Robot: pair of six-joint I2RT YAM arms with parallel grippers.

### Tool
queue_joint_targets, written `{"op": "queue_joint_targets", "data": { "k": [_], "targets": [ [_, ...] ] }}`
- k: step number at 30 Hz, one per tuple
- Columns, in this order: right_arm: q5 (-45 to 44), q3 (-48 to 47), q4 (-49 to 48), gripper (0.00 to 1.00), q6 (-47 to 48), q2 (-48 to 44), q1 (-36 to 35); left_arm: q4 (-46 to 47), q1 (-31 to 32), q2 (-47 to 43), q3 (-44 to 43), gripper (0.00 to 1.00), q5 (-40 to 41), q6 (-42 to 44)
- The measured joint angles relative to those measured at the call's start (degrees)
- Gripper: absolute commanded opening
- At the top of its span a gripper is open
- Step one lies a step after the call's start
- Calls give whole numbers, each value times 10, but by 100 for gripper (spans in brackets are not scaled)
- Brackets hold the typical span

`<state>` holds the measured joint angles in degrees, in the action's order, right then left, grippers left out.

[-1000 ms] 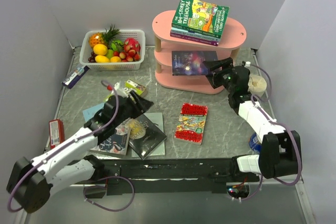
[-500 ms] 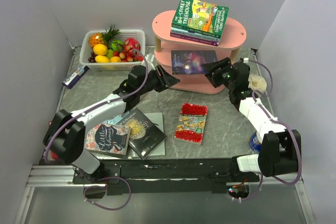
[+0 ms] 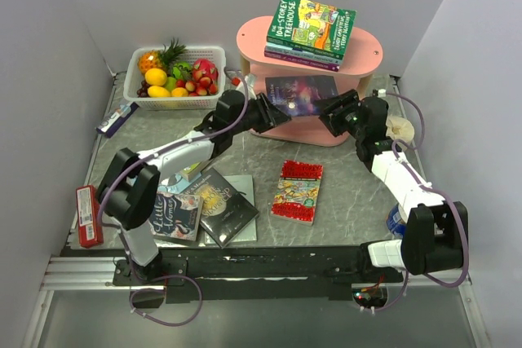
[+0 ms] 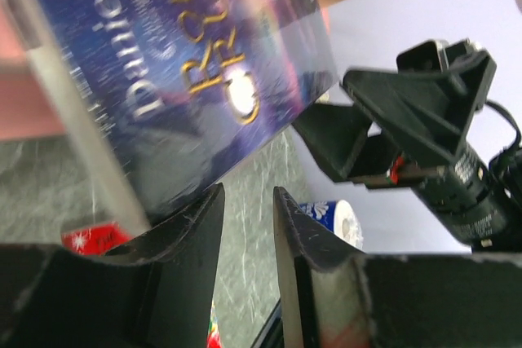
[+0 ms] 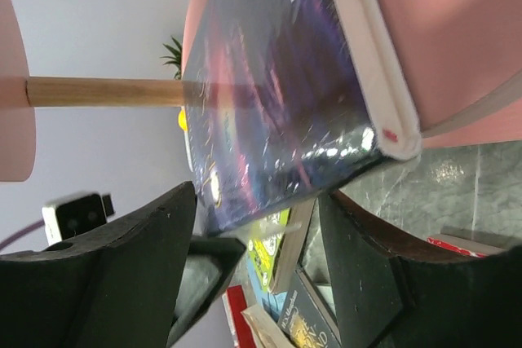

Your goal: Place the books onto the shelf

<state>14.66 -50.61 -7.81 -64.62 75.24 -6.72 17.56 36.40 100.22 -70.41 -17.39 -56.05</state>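
Pale walls box in a grey marbled counter (image 3: 342, 201). At far left lies a red box (image 3: 87, 216), with a white fruit basket (image 3: 175, 79) at the back. Several books wait flat on the counter, among them the Little Women book (image 3: 170, 216), a black book (image 3: 222, 209) and, further right, a red book (image 3: 298, 191).

The left hand (image 3: 277, 113) reaches to the left edge of the galaxy book (image 3: 302, 94). This book lies on the middle tier of the pink shelf (image 3: 253, 42), one corner overhanging. The hand's fingers (image 4: 196, 226) stand slightly apart with nothing between them. "Daniel" reads on that cover; the gold title is cut off.

On the top tier, a stack is headed by the Treehouse book (image 3: 310, 26), reading "Storey Treehouse". The right hand (image 3: 328, 112) faces the galaxy book's right corner, fingers partly closed around its edge.

The step in hand looks like gripping this book with both hands to lift it off the tier. Next, both hands would need to lift it evenly without tipping it.
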Motion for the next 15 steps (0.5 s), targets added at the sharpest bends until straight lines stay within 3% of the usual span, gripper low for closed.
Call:
{"op": "queue_joint_targets", "data": {
  "k": [15],
  "targets": [
    [0, -16, -2, 71, 13, -1, 0, -3, -48, 68, -68, 34, -8, 3]
  ]
}}
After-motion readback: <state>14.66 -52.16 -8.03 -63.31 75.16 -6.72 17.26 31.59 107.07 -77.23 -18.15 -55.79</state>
